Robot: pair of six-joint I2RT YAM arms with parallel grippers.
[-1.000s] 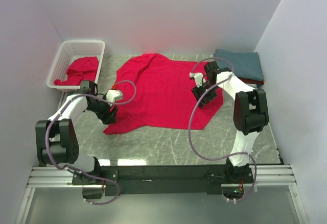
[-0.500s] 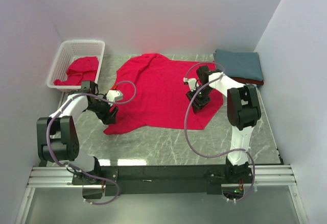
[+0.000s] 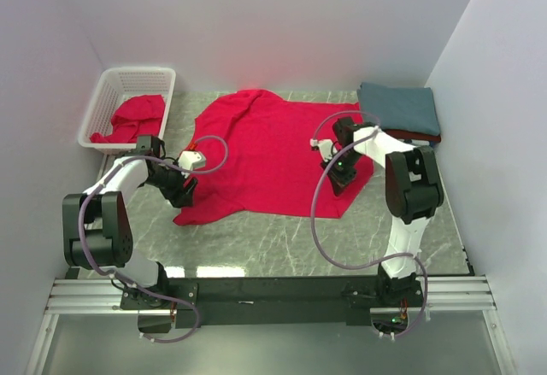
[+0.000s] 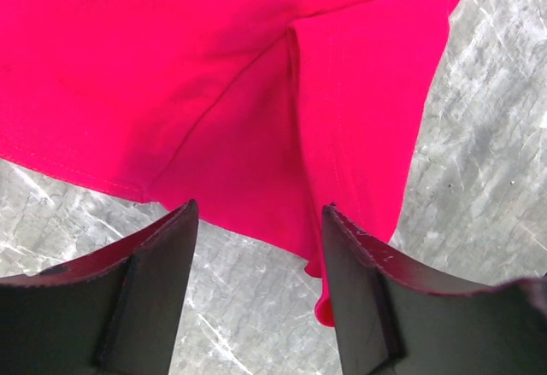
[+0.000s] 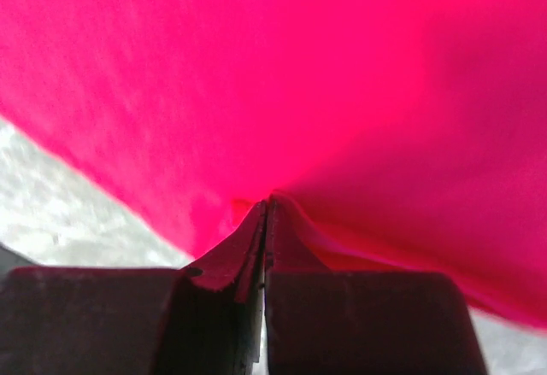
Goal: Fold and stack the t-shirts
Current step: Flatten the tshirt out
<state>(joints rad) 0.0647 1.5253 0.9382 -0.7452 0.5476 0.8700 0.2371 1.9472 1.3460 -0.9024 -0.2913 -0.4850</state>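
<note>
The left arm (image 3: 120, 177) aims toward 4 o'clock, left fingers (image 4: 154, 272) spread apart. The right arm (image 3: 385, 143) aims toward 6 o'clock, right fingers (image 5: 342, 307) pinched on the red t-shirt (image 3: 265, 153).

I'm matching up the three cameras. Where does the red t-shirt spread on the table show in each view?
Top external: the red t-shirt lies mid-table, between the arms.
Left wrist: the red t-shirt fills the upper frame, above the left gripper, jaws open.
Right wrist: the red t-shirt fills nearly the whole frame, pinched by the right gripper, jaws shut.
Shared landmark: the grey marbled table beside the cloth.
</note>
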